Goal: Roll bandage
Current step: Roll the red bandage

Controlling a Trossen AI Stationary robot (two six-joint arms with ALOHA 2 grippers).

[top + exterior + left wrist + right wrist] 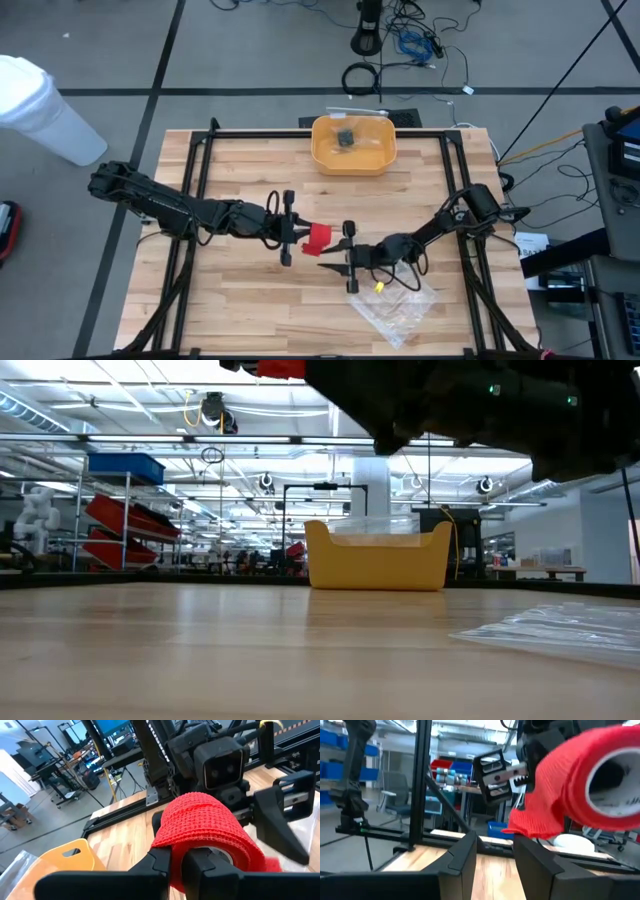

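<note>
Shelving stands beyond the wooden table.

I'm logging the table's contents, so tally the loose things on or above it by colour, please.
Red: 1, the bandage
Yellow: 1, the bin
Clear: 2, the plastic bag on the table and the plastic in the bin
Dark: 1, the small item in the bin
Total: 5

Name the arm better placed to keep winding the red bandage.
Left, probably: its claw grips the bandage roll above the table, while the right claw sits beside it, apparently empty.
</note>
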